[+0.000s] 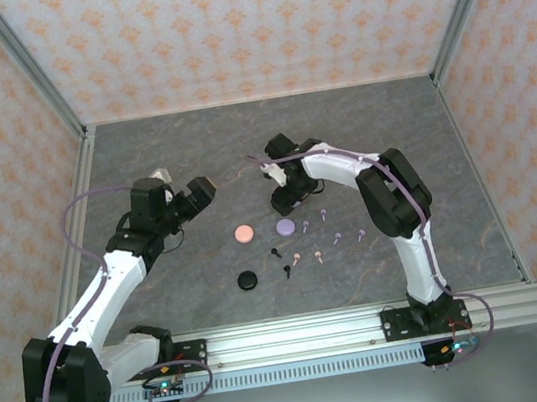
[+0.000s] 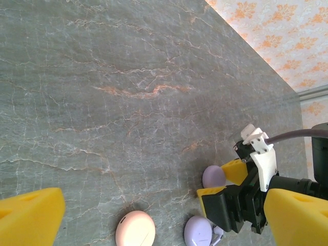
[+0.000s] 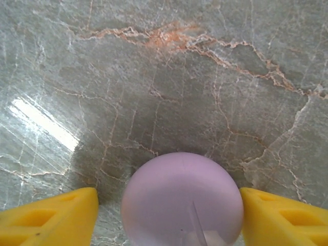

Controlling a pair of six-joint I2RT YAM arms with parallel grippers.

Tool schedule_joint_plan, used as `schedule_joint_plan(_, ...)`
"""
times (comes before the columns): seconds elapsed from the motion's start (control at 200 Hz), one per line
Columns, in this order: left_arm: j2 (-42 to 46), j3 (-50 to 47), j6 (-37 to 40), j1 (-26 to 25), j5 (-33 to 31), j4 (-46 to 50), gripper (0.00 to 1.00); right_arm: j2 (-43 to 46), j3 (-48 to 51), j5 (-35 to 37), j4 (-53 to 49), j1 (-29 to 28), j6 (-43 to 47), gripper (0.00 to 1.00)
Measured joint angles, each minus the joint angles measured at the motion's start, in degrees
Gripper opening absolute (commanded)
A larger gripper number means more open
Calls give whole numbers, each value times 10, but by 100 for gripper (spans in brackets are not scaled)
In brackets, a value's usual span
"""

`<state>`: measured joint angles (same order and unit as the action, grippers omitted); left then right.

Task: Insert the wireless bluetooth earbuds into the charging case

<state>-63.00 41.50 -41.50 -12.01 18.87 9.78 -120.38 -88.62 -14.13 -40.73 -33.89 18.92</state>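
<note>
Over the table, left gripper: wide open, holds nothing.
Top view, earbuds: lie on table, right of pink case and nearer lilac case.
Top view, right gripper: low, just beyond that case.
Left wrist view, farther lilac case: between right gripper's yellow pads.
Right wrist view, yellow pads: partly open round farther lilac case, one side still apart, not squeezing.
</note>
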Motion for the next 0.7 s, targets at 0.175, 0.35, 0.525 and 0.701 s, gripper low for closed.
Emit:
schedule_joint_plan(0.175,0,1,7,0,-3,3,100,0,0,3,0,0,0,64)
schedule_joint_plan(0.35,0,1,9,0,-3,3,100,3,7,8,7,0,0,63)
schedule_joint_plan(0.525,0,1,10,0,-3,3,100,15,28,8,21,-1,-1,61)
schedule_joint_plan(0.701,0,1,10,0,-3,3,100,24,42,8,28,-1,-4,57)
